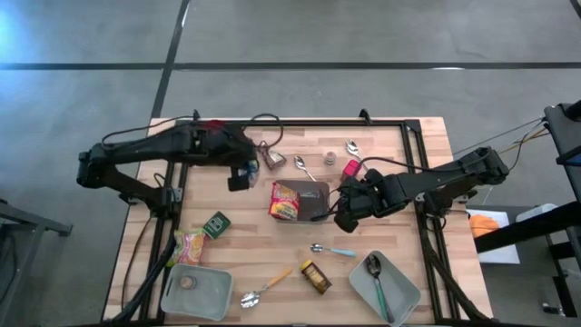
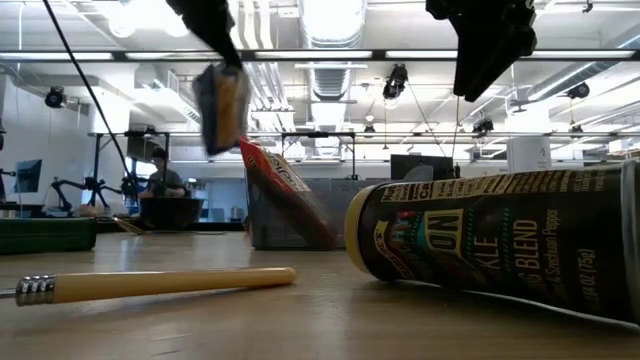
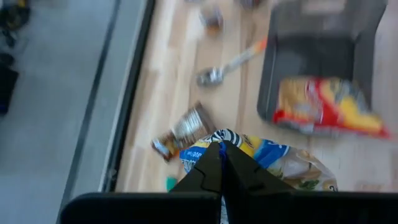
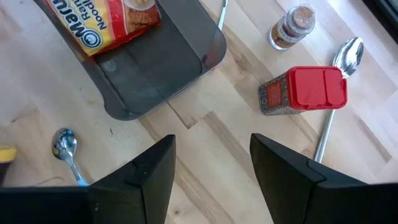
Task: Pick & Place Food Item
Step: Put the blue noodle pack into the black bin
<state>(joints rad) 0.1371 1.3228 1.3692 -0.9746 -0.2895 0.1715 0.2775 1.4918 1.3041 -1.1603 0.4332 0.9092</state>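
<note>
Left claw: fingers pressed together, pinching the top edge of a snack packet, blue, white and yellow. The packet hangs clear of the desk, near the back left part.

Handling, as a judgement: light, soft, crinkly film, likely slippery. An edge pinch lets it swing and fold, so a hold on the seam, well in from the corner, looks safest. It will slump when set down, not stand.

Right claw: fingers spread, nothing between them, hovering above bare wood just beside the dark tray. A noodle packet lies over the tray's edge.

Outward: red-lidded spice jar, small shaker, spoon.

Views: the low view alone shows the snack packet dangling in the air and the noodle packet tilted up. The high view alone places both arms and the two trays at the desk's near edge.
</note>
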